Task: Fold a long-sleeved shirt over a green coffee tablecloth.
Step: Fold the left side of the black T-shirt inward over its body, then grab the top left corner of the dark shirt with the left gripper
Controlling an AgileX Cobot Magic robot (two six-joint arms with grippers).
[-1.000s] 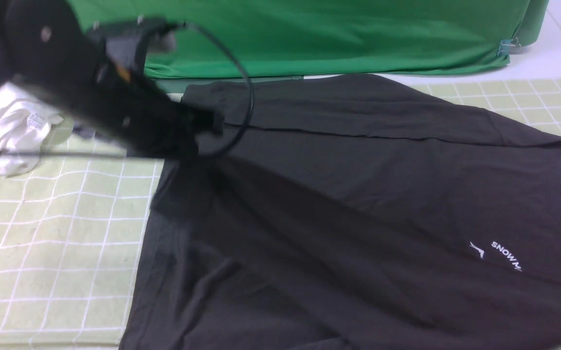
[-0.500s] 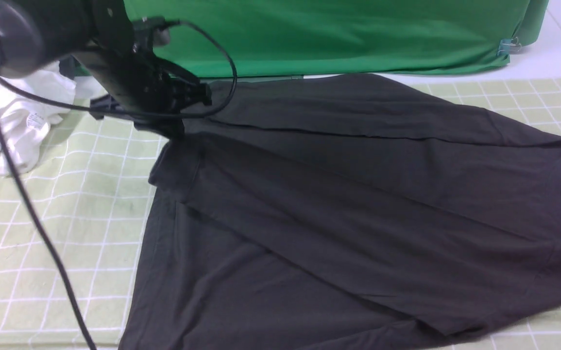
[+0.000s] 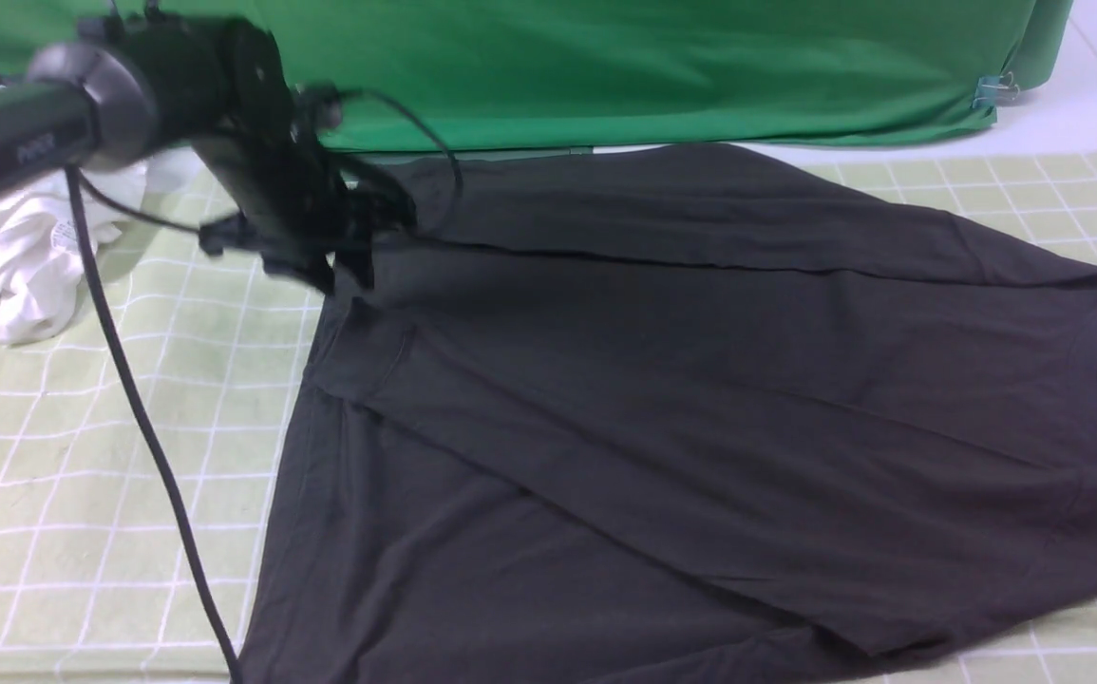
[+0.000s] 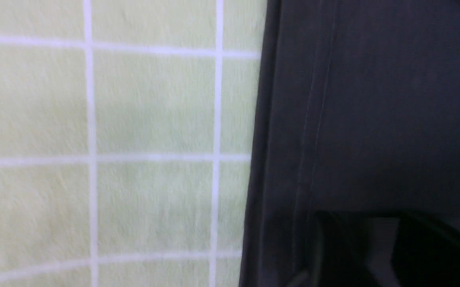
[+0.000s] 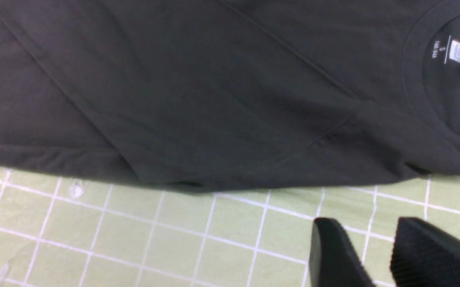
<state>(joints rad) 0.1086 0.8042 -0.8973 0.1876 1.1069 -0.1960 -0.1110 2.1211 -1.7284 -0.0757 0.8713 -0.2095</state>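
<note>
Left gripper (image 3: 358, 252) over far-left corner of long-sleeved shirt (image 3: 700, 399); grip state unclear. Right gripper (image 5: 377, 259) parted, empty, above green coffee tablecloth (image 5: 174, 239), beside shirt edge.

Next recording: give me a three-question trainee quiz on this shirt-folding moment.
1. True or false: the black shirt lies on the checked tablecloth.
2. What lies to the robot's left of the shirt? A) white garment B) red towel C) blue cup
3. Fill in: the right gripper, open over the tablecloth, holds ____.
Key: 1 true; 2 A; 3 nothing.
</note>
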